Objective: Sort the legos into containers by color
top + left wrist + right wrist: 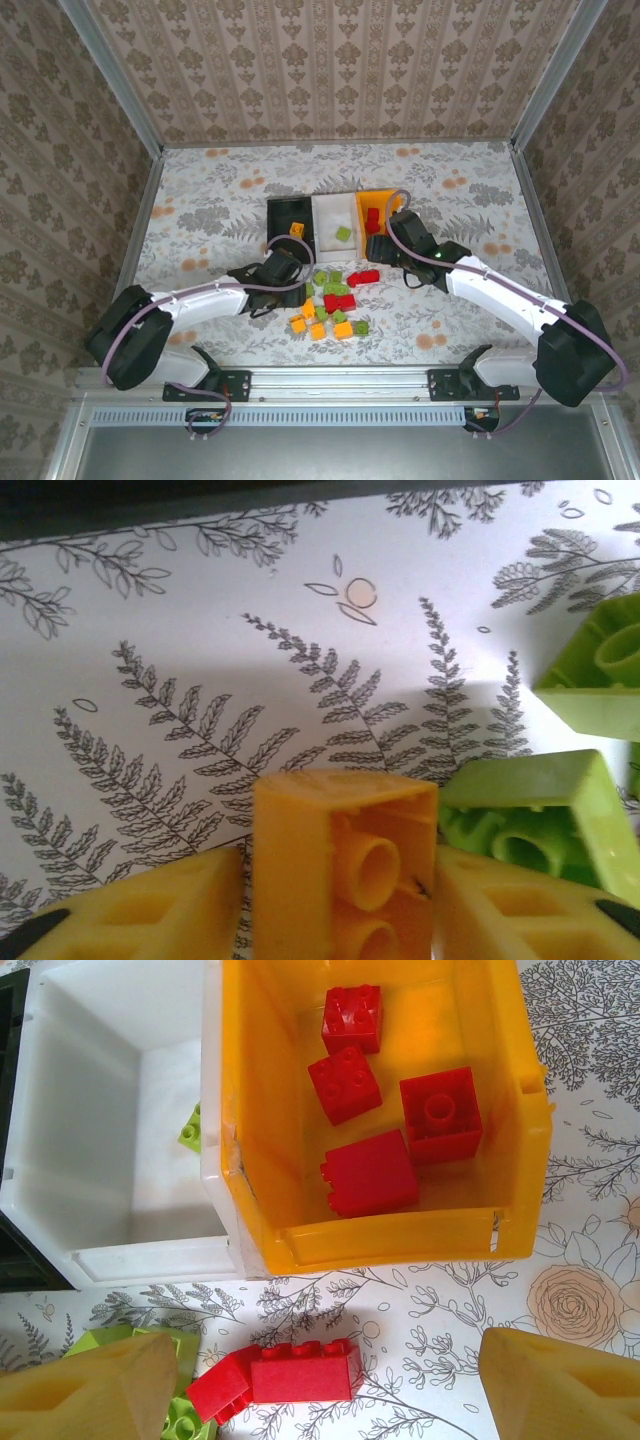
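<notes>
My left gripper [338, 920] has closed in on an orange-yellow lego [300, 850] lying on the table at the left edge of the loose pile [330, 300]; the right finger [520, 910] touches it and a sliver of table shows by the left finger [150, 910]. Light green legos [530, 810] lie just to its right. My right gripper [320, 1375] hangs open over two red legos [305, 1370] on the table, just in front of the orange container [400, 1240], which holds several red legos [370, 1170]. The white container [110, 1250] holds a green lego [190, 1128].
The black container [285, 212] stands left of the white one [330, 212] and holds an orange lego [297, 229]. Red, green and orange legos are scattered between both grippers. Metal rails and patterned walls close in the table [200, 210], with bare cloth to the left and far right.
</notes>
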### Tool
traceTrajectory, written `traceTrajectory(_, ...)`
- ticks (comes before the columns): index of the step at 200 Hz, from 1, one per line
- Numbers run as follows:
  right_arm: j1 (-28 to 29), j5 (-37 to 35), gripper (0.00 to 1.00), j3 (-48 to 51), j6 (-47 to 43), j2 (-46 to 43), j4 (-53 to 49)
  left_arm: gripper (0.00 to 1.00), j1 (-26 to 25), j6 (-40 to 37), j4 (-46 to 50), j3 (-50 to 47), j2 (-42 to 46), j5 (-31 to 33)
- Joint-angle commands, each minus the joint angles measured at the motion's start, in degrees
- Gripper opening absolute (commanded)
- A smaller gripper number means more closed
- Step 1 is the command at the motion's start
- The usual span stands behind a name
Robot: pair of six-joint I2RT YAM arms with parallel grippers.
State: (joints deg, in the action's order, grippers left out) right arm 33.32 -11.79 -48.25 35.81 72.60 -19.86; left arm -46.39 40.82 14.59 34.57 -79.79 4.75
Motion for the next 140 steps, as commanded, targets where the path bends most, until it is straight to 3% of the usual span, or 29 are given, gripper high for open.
traceTrajectory(1,0.0,-0.9,0.81,0.7,0.4,-1.7,0.0,0.44,0.1,0.0,0.2,0.6,-0.9,-0.6)
traceTrajectory(61,0.0,-1.0,0.81,0.9,0.7,-2.2,-0.1,0.28,-0.4,-0.1,3.5,1.2,3.7,-0.1)
traceTrajectory(103,0.0,-0.8,0.81,1.7,1.4,-3.7,0.2,0.26,-0.8,-1.2,9.1,6.5,11.8,0.9)
traceTrajectory(140,-0.1,-0.6,0.81,3.0,1.9,-4.3,0.1,0.26,4.2,-6.1,9.9,16.6,7.1,1.7)
